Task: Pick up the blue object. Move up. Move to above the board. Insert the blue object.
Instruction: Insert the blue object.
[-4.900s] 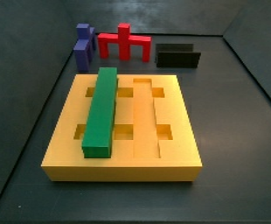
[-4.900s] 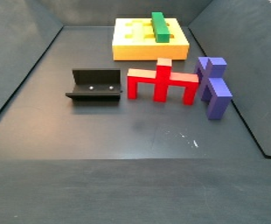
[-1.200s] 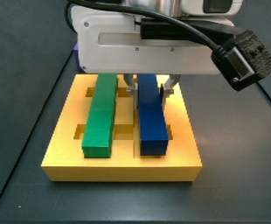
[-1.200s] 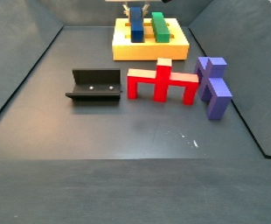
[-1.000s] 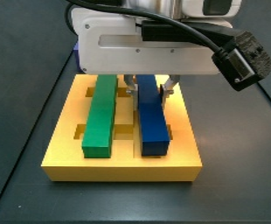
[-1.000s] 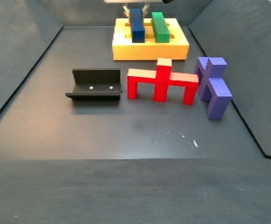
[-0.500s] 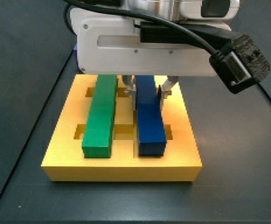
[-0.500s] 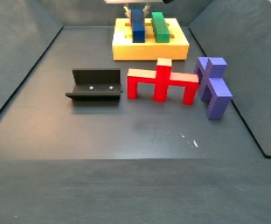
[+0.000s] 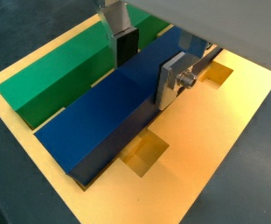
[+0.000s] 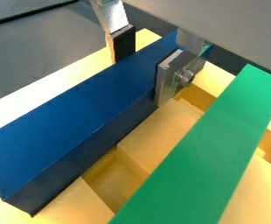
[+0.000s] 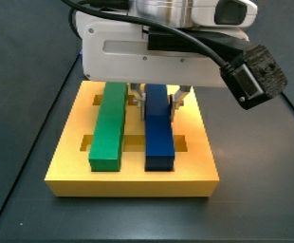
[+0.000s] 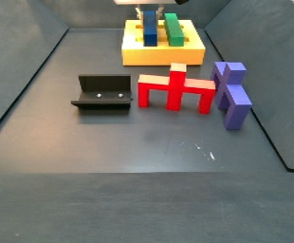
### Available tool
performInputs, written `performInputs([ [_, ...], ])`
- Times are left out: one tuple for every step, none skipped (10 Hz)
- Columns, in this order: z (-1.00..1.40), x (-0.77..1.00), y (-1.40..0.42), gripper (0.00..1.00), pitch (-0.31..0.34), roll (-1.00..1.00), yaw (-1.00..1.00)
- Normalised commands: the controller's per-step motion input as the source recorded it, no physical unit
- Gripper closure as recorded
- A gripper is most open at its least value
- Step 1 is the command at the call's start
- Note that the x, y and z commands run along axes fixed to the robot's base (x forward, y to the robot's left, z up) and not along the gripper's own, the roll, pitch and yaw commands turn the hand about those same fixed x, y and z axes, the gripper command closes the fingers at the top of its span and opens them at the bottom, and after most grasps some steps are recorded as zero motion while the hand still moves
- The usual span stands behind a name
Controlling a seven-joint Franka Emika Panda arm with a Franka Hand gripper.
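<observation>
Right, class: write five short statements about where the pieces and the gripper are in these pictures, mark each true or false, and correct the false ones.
1. The dark blue plastic bar lies on the yellow grooved board beside the green bar. True.
2. The gripper hovers over the red pronged piece. False: it is above the board, with its silver fingers on either side of the blue bar.
3. The red pronged piece stands on the board. False: it stands on the dark floor, off the board.
4. The black L-shaped fixture stands on the floor beside the red piece. True.
5. The green bar is between the fingers. False: the blue bar is.
</observation>
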Motion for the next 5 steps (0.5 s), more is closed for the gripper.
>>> performInputs([
  [-0.38,0.00,-0.05,1.00,0.001,0.05,-0.03],
  [-0.59,0.05,-0.03,1.00,0.000,0.01,-0.02],
  [-0.59,0.00,-0.01,1.00,0.000,0.00,0.00],
  [0.00,0.00,0.00,1.00,-0.016,0.00,0.00],
  [0.00,0.00,0.00,1.00,0.000,0.00,0.00],
])
